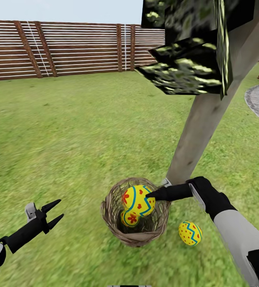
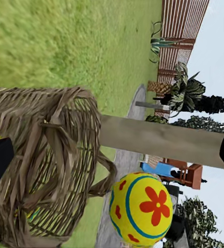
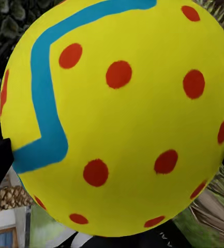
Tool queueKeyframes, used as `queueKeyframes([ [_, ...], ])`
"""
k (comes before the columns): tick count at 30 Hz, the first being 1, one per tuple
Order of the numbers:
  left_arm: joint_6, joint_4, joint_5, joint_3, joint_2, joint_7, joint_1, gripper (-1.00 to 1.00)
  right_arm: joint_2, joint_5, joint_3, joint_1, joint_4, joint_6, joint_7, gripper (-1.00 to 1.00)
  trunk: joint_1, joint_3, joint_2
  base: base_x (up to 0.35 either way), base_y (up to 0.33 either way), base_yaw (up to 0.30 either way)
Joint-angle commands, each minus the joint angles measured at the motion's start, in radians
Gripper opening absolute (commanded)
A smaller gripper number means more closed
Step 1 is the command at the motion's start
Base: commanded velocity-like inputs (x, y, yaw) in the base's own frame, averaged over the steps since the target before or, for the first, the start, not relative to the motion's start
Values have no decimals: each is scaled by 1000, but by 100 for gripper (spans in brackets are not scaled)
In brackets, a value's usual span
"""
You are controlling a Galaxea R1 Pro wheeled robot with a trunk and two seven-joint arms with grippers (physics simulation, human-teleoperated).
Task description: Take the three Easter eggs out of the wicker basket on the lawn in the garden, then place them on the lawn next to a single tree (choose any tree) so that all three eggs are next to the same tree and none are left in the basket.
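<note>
Dotted egg [image 1: 138,200] above wicker basket [image 1: 135,235], gripped in right claw [image 1: 150,195].

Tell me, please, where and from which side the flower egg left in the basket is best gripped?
Judging by its pose, grip the flower egg across its rounded middle, coming straight down through the wicker basket's open top. The woven wall rings it, blocking side approaches, and the dotted egg in the right gripper should clear first.
</note>
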Motion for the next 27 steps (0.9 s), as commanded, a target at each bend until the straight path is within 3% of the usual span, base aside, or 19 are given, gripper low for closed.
queueKeyframes([
  [1, 5, 0, -4, 2, -1, -4, -1, 100, -8, -5, -10, -1, 0, 8, 26, -100, -4, 2, 7, -3, 0, 0],
  [3, 5, 0, -4, 1, -2, -4, -1, 100, -34, -3, -53, 0, 2, 7, 107, -100, -12, 9, 21, -1, 0, 0],
  [6, 4, 1, -4, 0, -3, -4, -1, 100, -80, -2, -91, 2, 8, 2, 140, -100, -23, 18, 42, 0, 0, 0],
  [11, 3, 1, -5, -1, -3, 3, -1, 100, -152, -4, -94, 37, 13, 0, 142, -100, -42, 34, 77, -63, 0, 0],
  [15, 2, 2, -5, -3, -5, 12, -5, 100, -186, -1, -94, 60, 29, -2, 145, -100, -58, 46, 105, -327, 0, 0],
  [19, 2, 3, -5, -3, -7, 13, -5, 100, -245, 0, -94, 80, 32, -3, 150, -100, -73, 59, 133, -141, 0, 0],
  [22, 1, 3, -5, -3, -10, 11, -5, 100, -285, 1, -100, 92, 26, -3, 229, -100, -85, 68, 154, -9, 0, 0],
  [24, 1, 3, -5, -3, -11, 10, -5, 100, -307, 5, -160, 93, 21, -4, 260, -100, -88, 71, 161, -1, 0, 0],
  [27, -1, 3, -4, -2, -12, 9, -5, 100, -353, 7, -196, 93, 35, -9, 257, -100, -88, 71, 161, 0, 0, 0],
])
